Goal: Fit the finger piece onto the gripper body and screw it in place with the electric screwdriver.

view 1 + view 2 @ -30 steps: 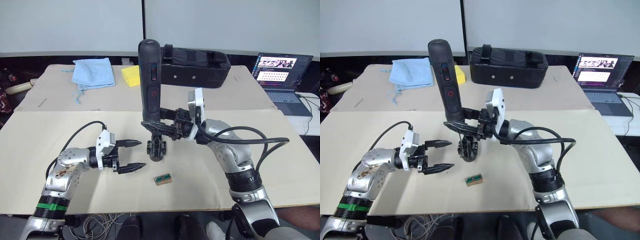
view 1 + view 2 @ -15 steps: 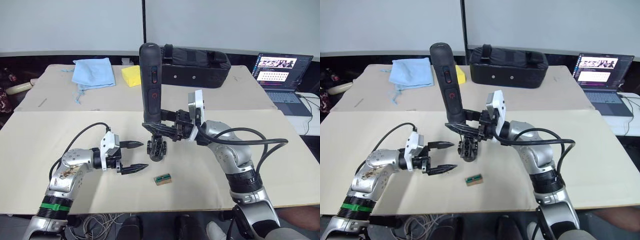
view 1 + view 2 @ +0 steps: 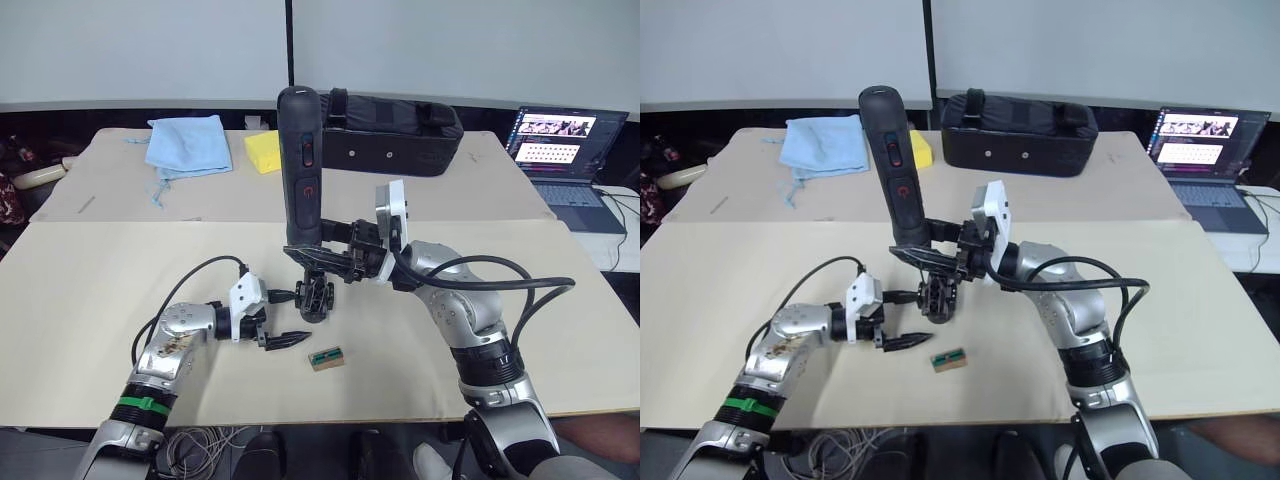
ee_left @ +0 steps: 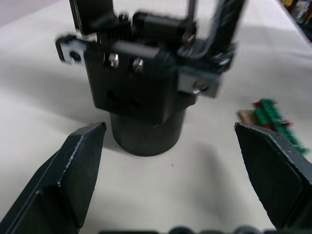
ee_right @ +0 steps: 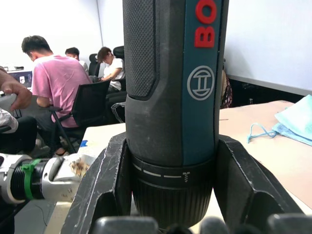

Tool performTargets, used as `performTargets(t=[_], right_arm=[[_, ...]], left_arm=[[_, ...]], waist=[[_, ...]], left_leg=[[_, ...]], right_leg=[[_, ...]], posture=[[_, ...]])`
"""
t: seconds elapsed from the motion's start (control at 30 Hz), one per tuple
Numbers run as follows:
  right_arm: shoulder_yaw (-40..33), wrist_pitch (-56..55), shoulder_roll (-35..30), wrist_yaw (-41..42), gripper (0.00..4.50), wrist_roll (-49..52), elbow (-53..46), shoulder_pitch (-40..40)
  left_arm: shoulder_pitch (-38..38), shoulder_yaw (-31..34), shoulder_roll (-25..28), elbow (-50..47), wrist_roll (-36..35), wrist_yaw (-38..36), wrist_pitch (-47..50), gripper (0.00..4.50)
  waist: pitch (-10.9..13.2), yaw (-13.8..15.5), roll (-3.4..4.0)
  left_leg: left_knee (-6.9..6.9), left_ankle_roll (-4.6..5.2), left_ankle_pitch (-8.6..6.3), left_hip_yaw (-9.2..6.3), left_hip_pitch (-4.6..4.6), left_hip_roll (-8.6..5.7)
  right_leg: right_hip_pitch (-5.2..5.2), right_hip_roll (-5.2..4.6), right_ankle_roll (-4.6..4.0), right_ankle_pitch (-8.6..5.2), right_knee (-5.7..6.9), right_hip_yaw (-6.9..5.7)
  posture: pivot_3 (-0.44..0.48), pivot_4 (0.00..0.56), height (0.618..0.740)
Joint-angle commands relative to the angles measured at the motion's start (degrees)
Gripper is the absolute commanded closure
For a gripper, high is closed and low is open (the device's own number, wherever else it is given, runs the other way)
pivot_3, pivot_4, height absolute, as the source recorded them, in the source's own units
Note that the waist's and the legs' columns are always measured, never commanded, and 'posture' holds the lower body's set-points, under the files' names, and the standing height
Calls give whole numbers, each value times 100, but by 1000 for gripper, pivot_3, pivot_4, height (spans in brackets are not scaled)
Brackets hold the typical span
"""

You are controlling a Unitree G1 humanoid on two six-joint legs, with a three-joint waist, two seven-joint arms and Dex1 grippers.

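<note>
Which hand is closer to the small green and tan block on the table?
Left. The open left hand sits just beside the block; the right hand holds the black cylindrical screwdriver farther back.

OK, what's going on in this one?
The right claw grips the electric screwdriver upright, bit end down over the gripper body standing on the table. The left claw is open beside the gripper body, one finger on each side of it in the left wrist view. A small green part lies nearby.
</note>
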Motion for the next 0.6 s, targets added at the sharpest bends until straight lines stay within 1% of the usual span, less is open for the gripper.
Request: performTargets(t=[0.03,0.27,0.6], right_arm=[[-96,-155,16,1,2601,35,-234,-65],[-99,-127,-7,-7,2601,17,-275,-42],[-99,-156,-39,-9,2601,-27,-260,-30]], left_arm=[[-266,-99,-191,184,183,152,-177,0],[-421,-100,-372,490,323,318,-226,0],[-481,-114,-491,649,306,276,-158,0]], waist=[[0,2,0],[0,-14,0],[0,-6,0]], left_leg=[[0,0,0,0,0,0],[0,0,0,-1,1,1],[0,0,0,-1,1,1]], right_leg=[[0,1,0,0,0,0],[0,3,6,4,1,1],[1,3,6,4,1,1]], posture=[[0,150,740],[0,150,740],[0,150,740]])
